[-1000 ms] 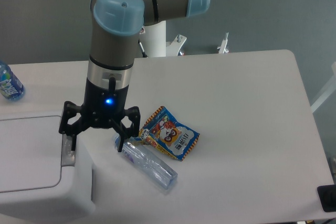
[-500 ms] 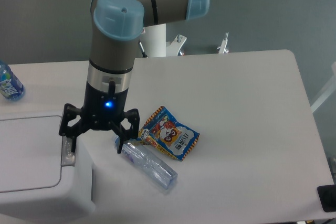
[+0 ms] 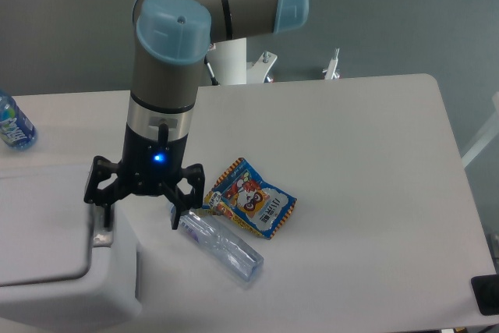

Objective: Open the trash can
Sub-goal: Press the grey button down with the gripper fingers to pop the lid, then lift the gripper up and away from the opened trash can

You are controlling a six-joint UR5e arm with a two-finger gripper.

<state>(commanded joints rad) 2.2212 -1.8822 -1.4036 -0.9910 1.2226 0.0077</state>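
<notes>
The trash can [image 3: 109,290] fills the lower left corner, a large white bin with a flat lid [image 3: 39,228] and a grey push-button strip [image 3: 102,235] on its right rim. My gripper [image 3: 137,210] hangs open right over that rim, pointing down, jaws spread wide. One of its fingers [image 3: 98,207] reaches down onto the top of the grey strip. The other one [image 3: 177,216] hangs beside the can, high above the table. Nothing is held between them.
A clear plastic bottle [image 3: 222,246] lies on the table just right of the can, under my right finger. A colourful snack packet [image 3: 253,207] lies beside it. A blue-labelled bottle [image 3: 12,124] stands at the far left edge. A black object [image 3: 485,294] sits at the table's lower right corner.
My gripper has shifted slightly left and downward, bringing the left finger lower onto the grey strip. The lid's right edge looks marginally shifted left.
</notes>
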